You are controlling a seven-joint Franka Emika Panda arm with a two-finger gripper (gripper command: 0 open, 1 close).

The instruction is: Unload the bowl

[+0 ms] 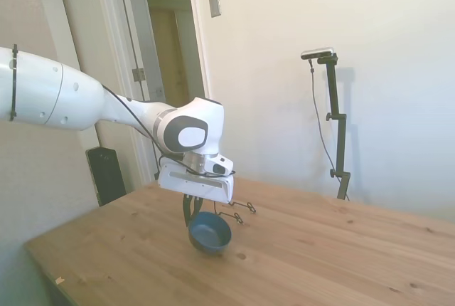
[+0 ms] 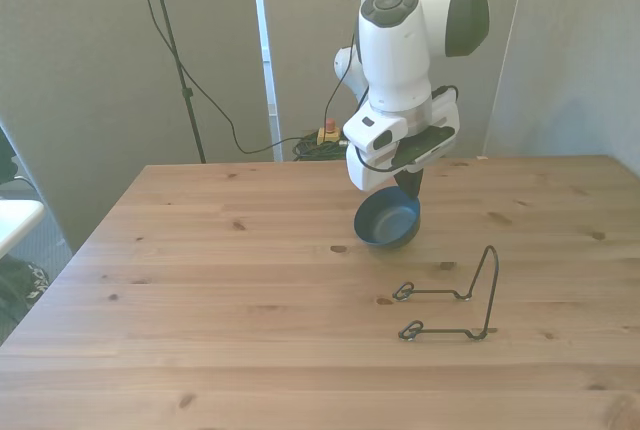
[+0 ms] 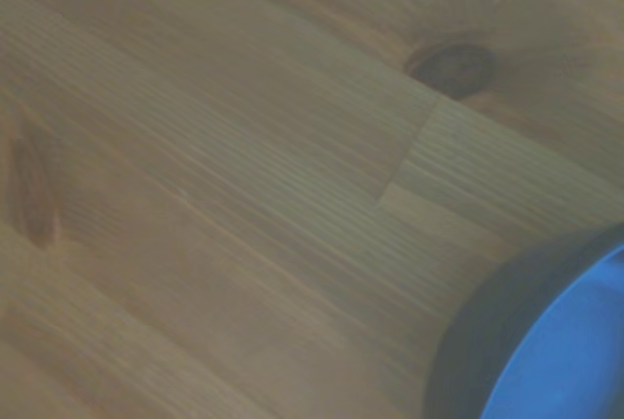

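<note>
Bowl: the dark blue bowl (image 1: 210, 233) (image 2: 387, 221) (image 3: 546, 341) hangs from the tool, tilted a little, mouth up, low over the counter; whether its base touches the wood cannot be told.
Bowl's place: away from the wire rack, toward the front view's left of it and farther back; not touching it.
Bowl in the wrist view: only a curved piece of dark rim and bright blue inside shows, over wood grain with a dark knot nearby.
Tool: the tool (image 1: 189, 210) (image 2: 408, 188) points down and is clenched on the bowl's rim, at the side of the bowl away from the rack in the side view.
Wire rack: the thin black rack (image 1: 237, 211) (image 2: 462, 302) stands on the counter with nothing in it, its upright loop at the front view's right end.
Counter: pale wooden planks (image 1: 334, 256) (image 2: 220, 280) (image 3: 214, 195) carrying the rack.
Arm: white, bent down over the bowl.
</note>
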